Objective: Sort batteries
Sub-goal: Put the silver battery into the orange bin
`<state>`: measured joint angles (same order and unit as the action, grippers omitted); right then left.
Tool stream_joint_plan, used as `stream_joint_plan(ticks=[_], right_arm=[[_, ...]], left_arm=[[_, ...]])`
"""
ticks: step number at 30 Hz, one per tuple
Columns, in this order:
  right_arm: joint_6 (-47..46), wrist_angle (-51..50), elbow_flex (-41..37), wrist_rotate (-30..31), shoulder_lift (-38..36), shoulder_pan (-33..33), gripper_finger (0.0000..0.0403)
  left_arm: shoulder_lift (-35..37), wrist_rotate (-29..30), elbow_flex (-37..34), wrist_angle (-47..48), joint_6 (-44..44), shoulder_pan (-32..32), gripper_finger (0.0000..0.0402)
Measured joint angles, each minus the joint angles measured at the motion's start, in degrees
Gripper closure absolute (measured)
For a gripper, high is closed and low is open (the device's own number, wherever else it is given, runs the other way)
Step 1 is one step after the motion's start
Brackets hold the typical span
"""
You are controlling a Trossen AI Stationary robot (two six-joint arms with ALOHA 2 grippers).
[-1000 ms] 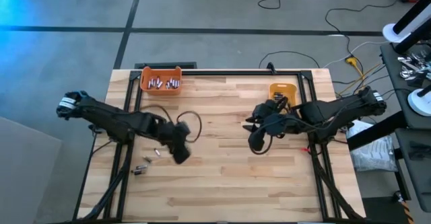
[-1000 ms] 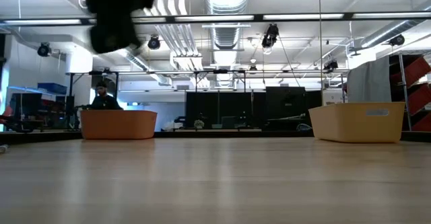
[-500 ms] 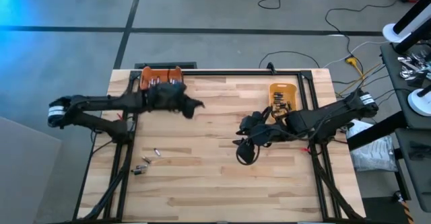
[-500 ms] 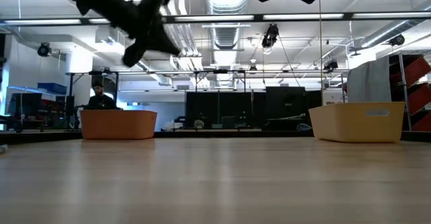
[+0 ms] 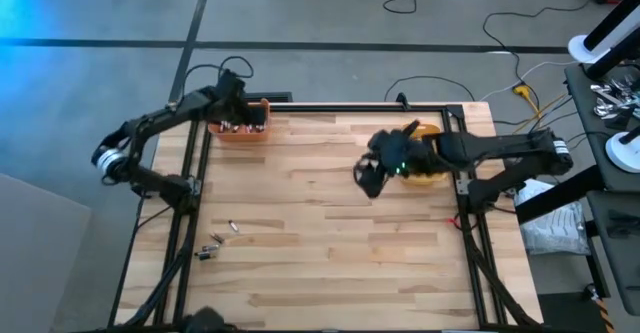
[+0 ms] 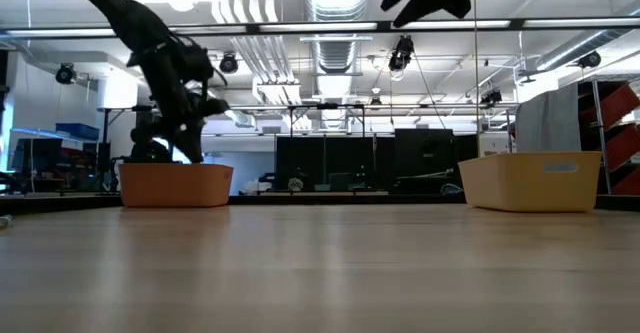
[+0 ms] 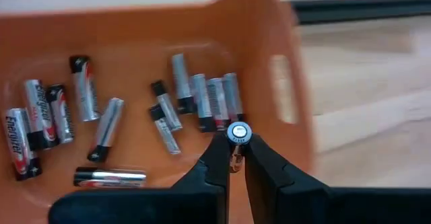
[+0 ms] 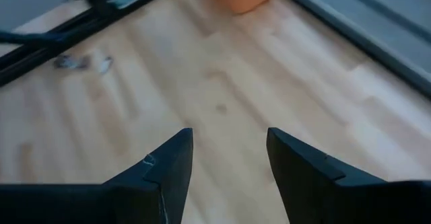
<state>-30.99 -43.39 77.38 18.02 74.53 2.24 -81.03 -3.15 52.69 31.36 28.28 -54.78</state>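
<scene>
While left gripper point(image 7: 235, 158) hovers over orange bin point(image 7: 283, 56), fingers pinched on battery point(image 7: 238, 132), ready for drop among sorted batteries point(image 7: 202, 99). Our right gripper point(image 8: 225, 158) gapes empty; loose batteries point(image 5: 218, 241) well apart on surface point(image 5: 320, 233).

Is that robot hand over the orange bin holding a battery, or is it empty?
Holding one. The left hand is shut on a battery pinched end-on between its fingertips, above the orange bin of silvery batteries.
</scene>
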Motion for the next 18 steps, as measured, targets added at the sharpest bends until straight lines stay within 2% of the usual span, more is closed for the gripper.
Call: stream_joint_plan(ticks=[6, 10, 18], right_arm=[[5.5, 0.48, -0.04, -0.88, -0.23, -9.46, 0.022], [8.89, 0.39, -0.06, -5.46, -0.23, -14.9, 0.0218], [12.91, -3.16, -0.09, -7.51, -0.23, -19.17, 0.0218]], left_arm=[[-11.18, -0.3, 6.47, 6.7, -1.4, -3.3, 0.0393], [-17.57, 1.15, 13.11, 13.15, -3.87, -4.0, 0.0393], [-28.14, 3.52, 24.25, 23.74, -5.44, -5.3, 0.0393]])
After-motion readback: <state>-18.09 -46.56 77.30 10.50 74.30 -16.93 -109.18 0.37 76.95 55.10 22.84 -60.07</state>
